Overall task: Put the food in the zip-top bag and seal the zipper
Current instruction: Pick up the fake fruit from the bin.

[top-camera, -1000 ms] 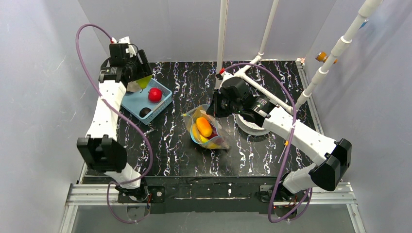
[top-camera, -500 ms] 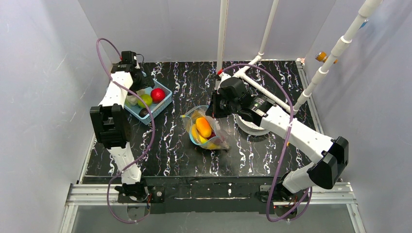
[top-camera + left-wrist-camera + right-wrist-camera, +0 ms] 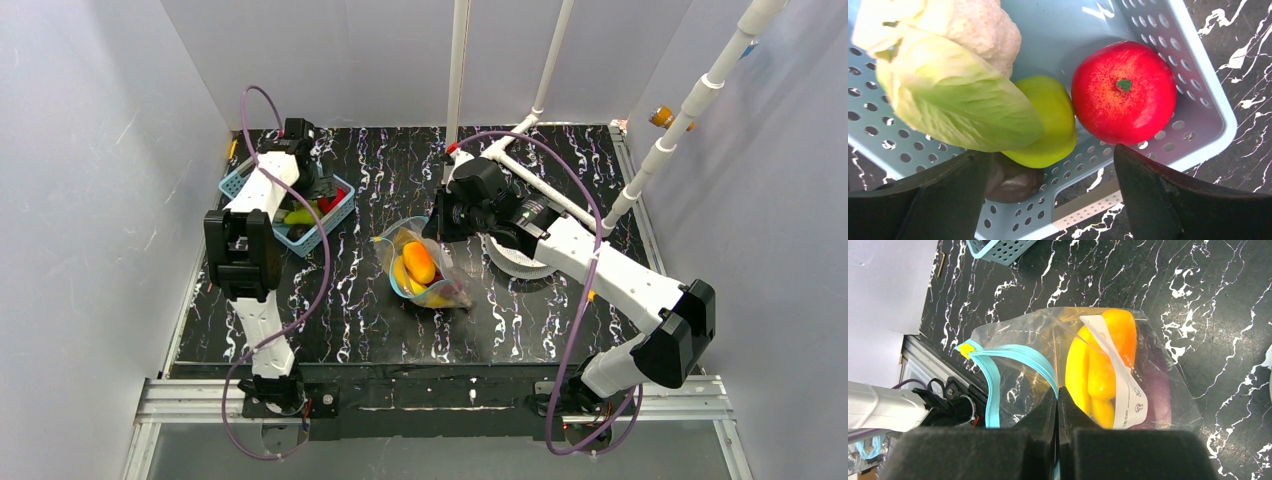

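The zip-top bag [image 3: 425, 268] lies mid-table with its mouth held up. Through the clear plastic show yellow bananas [image 3: 1093, 380], an orange piece [image 3: 1120, 332] and a purple eggplant [image 3: 1154, 385]. My right gripper [image 3: 1058, 395] is shut on the bag's rim at the blue-teal zipper [image 3: 1020, 357]. My left gripper [image 3: 1048, 192] hangs open low over the light-blue basket [image 3: 1219, 116], nothing between its fingers. In the basket lie a red fruit [image 3: 1123, 92], a yellow-green piece [image 3: 1050, 120], a leafy green [image 3: 958, 95], a pale cauliflower [image 3: 975, 25] and a dark piece [image 3: 1013, 182].
The basket [image 3: 328, 226] stands at the back left of the table, by the left wall. A white perforated disc [image 3: 520, 264] lies right of the bag under my right arm. White pipes [image 3: 548, 192] cross the back right.
My left arm has swung in over the basket and come down close to the food, its jaws spreading wider. The right gripper and the bag have stayed put.
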Controlling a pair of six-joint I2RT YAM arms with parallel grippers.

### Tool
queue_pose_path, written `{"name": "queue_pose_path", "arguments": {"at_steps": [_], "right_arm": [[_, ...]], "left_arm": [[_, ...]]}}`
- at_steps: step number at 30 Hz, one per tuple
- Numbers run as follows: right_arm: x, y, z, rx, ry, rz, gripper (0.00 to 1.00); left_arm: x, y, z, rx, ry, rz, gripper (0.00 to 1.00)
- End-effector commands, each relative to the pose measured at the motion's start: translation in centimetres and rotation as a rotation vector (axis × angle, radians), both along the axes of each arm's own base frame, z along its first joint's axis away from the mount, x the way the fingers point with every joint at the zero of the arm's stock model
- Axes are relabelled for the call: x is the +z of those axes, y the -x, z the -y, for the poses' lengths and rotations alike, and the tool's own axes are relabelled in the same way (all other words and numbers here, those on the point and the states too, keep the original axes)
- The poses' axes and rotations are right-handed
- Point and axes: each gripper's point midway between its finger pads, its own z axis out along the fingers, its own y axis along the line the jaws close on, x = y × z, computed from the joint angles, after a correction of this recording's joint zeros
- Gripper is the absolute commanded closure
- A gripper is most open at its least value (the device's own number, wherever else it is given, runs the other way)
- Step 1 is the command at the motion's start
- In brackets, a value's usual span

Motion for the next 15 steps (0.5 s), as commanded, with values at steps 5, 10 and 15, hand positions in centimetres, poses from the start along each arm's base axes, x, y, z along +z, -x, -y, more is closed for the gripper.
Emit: {"name": "queue_pose_path", "arguments": {"at_steps": [5,10,15], "right_arm": [[2.0,-0.6,-0.8,0.012,-0.061,0.038,0.99],[2.0,-0.6,-0.8,0.012,-0.065,0.039,0.99],[2.0,-0.6,-0.8,0.011,-0.067,0.038,0.99]], "left_arm": [[7.9,0.3,-0.3,0.018,-0.019,0.199,0.15],[6.0,1.6,-0.4,0.028,-0.014,0.156,0.27],[2.9,2.1,-0.3,0.016,-0.022,0.079,0.27]]}}
